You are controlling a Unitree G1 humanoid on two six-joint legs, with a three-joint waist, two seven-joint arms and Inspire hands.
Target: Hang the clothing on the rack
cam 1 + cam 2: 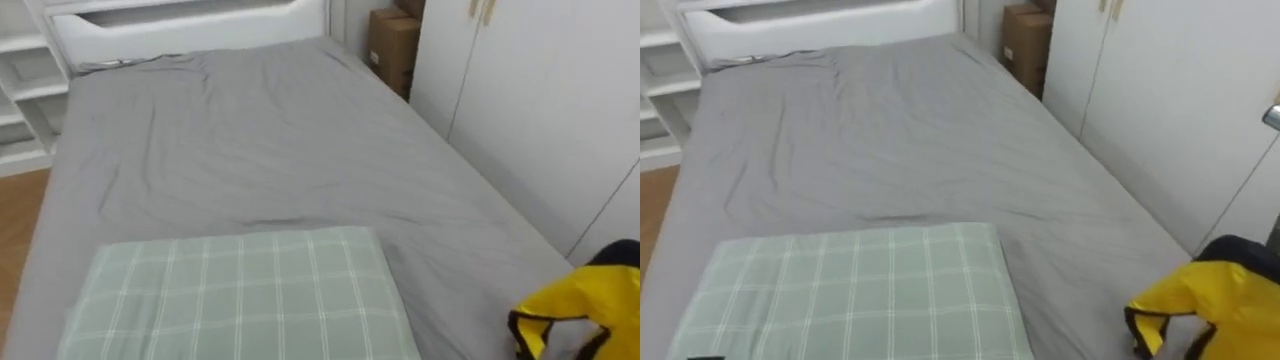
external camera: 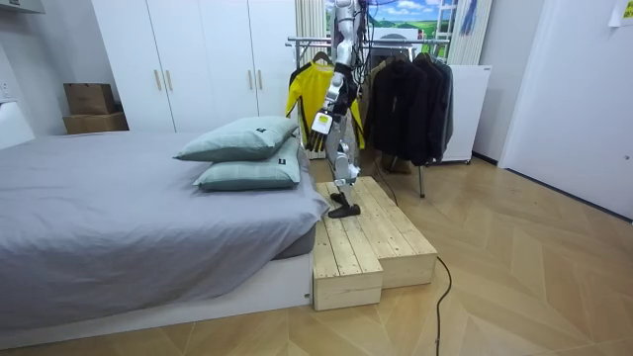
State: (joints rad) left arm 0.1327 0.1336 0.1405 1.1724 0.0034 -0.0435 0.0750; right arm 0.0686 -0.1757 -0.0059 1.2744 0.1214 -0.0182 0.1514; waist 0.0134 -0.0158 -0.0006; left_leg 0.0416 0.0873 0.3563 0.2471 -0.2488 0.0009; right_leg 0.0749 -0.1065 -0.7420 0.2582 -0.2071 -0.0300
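Note:
A yellow garment with black trim [image 1: 585,310] shows at the lower right of the eye views, beside the bed. In the room view the yellow garment [image 2: 309,94] hangs on a hanger at the near end of the clothes rack [image 2: 297,42], behind my arm. I cannot tell whether the hanger sits on the rail. I stand on a wooden platform [image 2: 371,232] between the bed and the rack, facing the bed. My left hand [image 2: 323,121] hangs in front of the garment, too small to read.
A grey bed [image 1: 260,130] lies before me, with a green checked pillow [image 1: 240,295] nearest. White wardrobe doors [image 1: 540,100] stand to the right, cardboard boxes [image 1: 392,45] in the far corner. Dark clothes [image 2: 406,94] hang on the rack.

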